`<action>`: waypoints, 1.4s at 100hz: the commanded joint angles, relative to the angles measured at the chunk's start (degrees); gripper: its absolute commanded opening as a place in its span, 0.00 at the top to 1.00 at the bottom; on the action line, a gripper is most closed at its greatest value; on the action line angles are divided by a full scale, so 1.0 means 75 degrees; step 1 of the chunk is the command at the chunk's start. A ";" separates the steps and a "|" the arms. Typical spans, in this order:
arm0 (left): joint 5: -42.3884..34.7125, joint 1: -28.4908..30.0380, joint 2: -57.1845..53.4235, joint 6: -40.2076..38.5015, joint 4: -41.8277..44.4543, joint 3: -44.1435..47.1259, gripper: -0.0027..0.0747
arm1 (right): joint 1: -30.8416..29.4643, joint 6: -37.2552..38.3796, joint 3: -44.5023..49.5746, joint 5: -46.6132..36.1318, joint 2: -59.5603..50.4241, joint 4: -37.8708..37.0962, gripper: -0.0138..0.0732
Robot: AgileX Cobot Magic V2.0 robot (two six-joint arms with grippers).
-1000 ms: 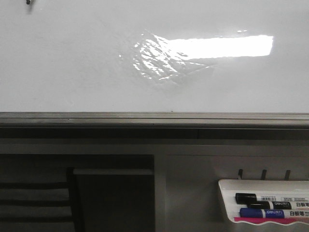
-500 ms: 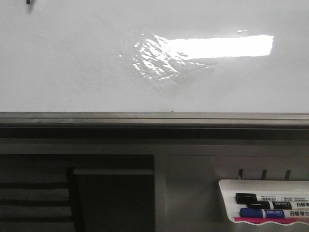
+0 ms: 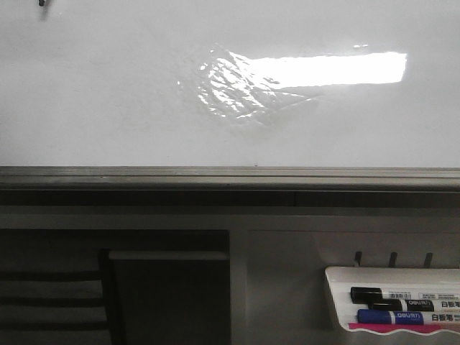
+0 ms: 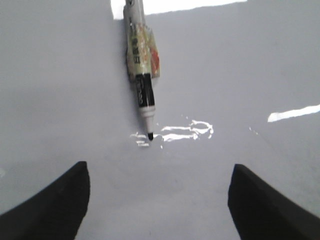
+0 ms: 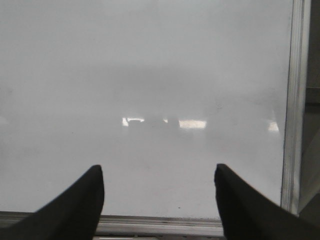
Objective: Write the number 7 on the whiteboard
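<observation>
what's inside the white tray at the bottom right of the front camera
The white tray holds a black-capped marker above a blue-capped marker, both lying sideways. A pink wavy strip runs along the tray's front and covers whatever lies lower; the frame edge cuts off the rest.

The whiteboard [image 3: 108,100] fills the far part of the front view, glossy white, with a bright rectangular glare and a wrinkled shiny patch. A grey rail runs along its near edge. In the left wrist view a marker [image 4: 141,75] touches its surface, tip down.
</observation>
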 commanded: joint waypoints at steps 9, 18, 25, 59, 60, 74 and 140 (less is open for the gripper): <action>-0.1675 -0.0068 0.0752 0.0022 0.0364 -0.0610 0.33 | -0.0021 -0.0078 -0.0254 -0.0615 0.0082 -0.0072 0.35; -0.2174 -0.0068 0.1165 0.0022 0.0694 -0.0788 0.38 | -0.0021 -0.0078 -0.0254 -0.0615 0.0082 -0.0072 0.35; -0.2455 -0.0068 0.1407 0.0022 0.0926 -0.0909 0.42 | -0.0021 -0.0078 -0.0254 -0.0615 0.0082 -0.0072 0.35; -0.3404 -0.0037 0.2358 0.0022 0.0942 -0.1318 0.64 | -0.0021 -0.0078 -0.0254 -0.0615 0.0082 -0.0072 0.35; -0.3402 -0.0037 0.2382 0.0022 0.0942 -0.1318 0.65 | -0.0021 -0.0078 -0.0254 -0.0615 0.0082 -0.0072 0.35; -0.3436 0.0014 0.2560 0.0022 0.0926 -0.1318 0.72 | -0.0021 -0.0078 -0.0254 -0.0615 0.0082 -0.0072 0.35; -0.3422 0.0276 0.2872 0.0004 0.0730 -0.1456 0.72 | -0.0021 -0.0078 -0.0254 -0.0615 0.0082 -0.0072 0.35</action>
